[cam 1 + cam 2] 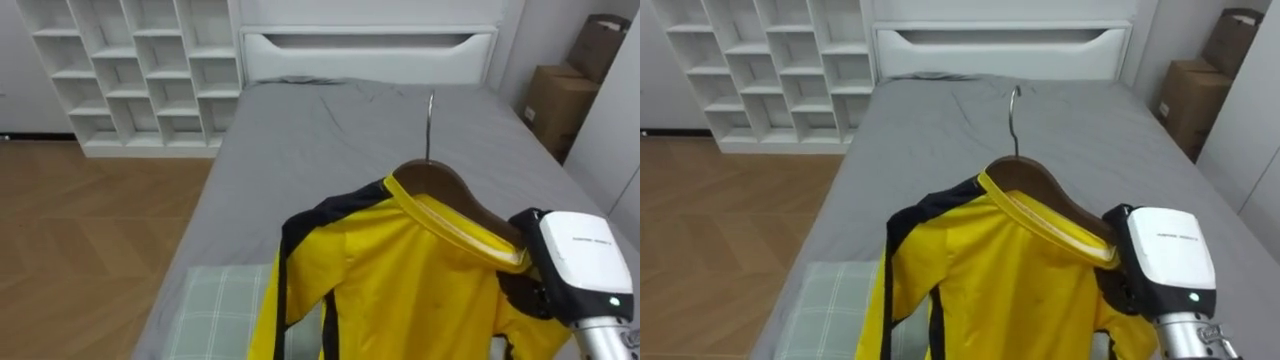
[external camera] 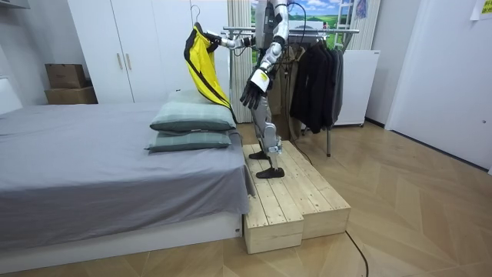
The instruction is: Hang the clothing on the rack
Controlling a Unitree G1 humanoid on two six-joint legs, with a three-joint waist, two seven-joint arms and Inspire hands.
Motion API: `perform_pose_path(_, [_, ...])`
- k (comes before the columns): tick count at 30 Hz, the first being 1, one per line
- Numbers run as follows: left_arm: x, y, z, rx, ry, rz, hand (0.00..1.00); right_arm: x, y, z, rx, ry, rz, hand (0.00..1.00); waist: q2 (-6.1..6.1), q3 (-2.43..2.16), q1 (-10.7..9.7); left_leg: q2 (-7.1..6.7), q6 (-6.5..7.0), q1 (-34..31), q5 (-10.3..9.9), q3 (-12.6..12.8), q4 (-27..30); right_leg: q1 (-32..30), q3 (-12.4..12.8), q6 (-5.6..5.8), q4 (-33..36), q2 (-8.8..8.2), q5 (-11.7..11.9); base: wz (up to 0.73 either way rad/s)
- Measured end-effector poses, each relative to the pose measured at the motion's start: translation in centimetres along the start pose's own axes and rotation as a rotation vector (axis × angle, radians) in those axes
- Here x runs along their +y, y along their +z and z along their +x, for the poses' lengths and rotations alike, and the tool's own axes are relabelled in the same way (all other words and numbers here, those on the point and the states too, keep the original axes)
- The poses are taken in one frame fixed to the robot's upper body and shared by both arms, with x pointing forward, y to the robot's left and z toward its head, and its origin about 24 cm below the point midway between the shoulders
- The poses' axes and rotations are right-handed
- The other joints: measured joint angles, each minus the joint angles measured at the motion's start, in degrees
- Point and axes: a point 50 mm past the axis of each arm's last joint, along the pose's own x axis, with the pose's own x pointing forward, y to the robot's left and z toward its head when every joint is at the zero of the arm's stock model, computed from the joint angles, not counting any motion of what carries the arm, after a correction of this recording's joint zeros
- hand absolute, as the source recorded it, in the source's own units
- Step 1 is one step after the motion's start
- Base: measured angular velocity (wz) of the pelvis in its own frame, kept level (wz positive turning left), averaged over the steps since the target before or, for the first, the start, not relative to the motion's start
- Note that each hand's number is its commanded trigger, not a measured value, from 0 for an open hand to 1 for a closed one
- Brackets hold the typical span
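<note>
Looking down from my head, I see the yellow jacket (image 1: pixel 400 285) with black trim held up over the grey bed (image 1: pixel 330 140), draped on a wooden hanger (image 1: pixel 452 192) whose metal hook stands free above the collar. My right hand (image 1: pixel 524 288) comes in from the lower right. Its fingers are clasped on the hanger's right end just under the jacket's shoulder, partly covered by yellow cloth. A green-checked pillow (image 1: pixel 215 310) lies below the jacket at the near end of the bed. Beyond the bed's left side stands a white cubby shelf (image 1: pixel 140 70), and cardboard boxes (image 1: pixel 560 100) sit past its right side. In the room view I stand upright on a wooden platform (image 2: pixel 296 204) at the pillow end of the bed, facing the room view's left. My right arm is stretched out at shoulder height, with the jacket hanging from it above the stacked pillows. My left hand (image 2: pixel 252 92) hangs by my thigh, fingers loose and holding nothing. Behind me is a clothes rack (image 2: pixel 323 31) with dark garments (image 2: pixel 315 77) on it, well apart from the jacket.
</note>
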Motion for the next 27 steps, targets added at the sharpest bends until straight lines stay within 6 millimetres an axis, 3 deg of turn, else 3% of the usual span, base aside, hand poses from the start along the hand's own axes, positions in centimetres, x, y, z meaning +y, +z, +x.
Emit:
perform_pose_path(4, [-1.3,-3.4,-0.9,0.117,-0.084,0.042,0.0,0.1,0.2,-0.2,0.003,0.013,0.01,1.0,-0.94,0.1,0.15,0.04,0.0,-0.2,0.0,0.13,-0.22,-0.32,0.25,0.01,-0.04,0.14,-0.07,-0.01])
perform_pose_path(8, [-1.2,-7.5,-2.4,0.288,-0.139,0.068,0.0,-0.9,1.8,-0.1,-0.042,-0.01,0.032,1.0,-1.67,0.19,-0.08,0.09,-0.01,-0.15,-0.01,0.32,-0.22,-0.34,0.57,0.03,-0.2,0.27,-0.1,-0.06])
perform_pose_path(14, [-1.5,-10.7,-4.0,0.445,-0.182,0.084,0.0,-1.7,3.5,0.2,-0.076,-0.051,0.08,1.0,-2.55,0.32,0.32,0.1,0.05,-0.18,-0.13,1.19,-0.41,-0.85,1.18,0.05,-0.19,0.31,-0.13,-0.06])
perform_pose_path(20, [-3.1,-11.1,-4.5,0.472,-0.299,0.177,0.0,-2.2,4.4,0.5,-0.095,-0.036,0.095,1.0,-2.94,0.16,-0.01,0.15,0.12,-0.66,-0.33,1.06,-0.04,-0.95,0.92,0.05,-0.21,0.3,-0.13,0.01])
perform_pose_path(27, [-4.4,-9.8,-3.9,0.426,-0.394,0.306,0.0,-3.2,5.3,0.9,-0.139,-0.046,0.105,1.0,-3.62,0.28,-0.43,0.14,0.12,-0.72,-0.33,0.96,-0.05,-0.94,0.94,0.07,-0.23,0.31,-0.14,0.0])
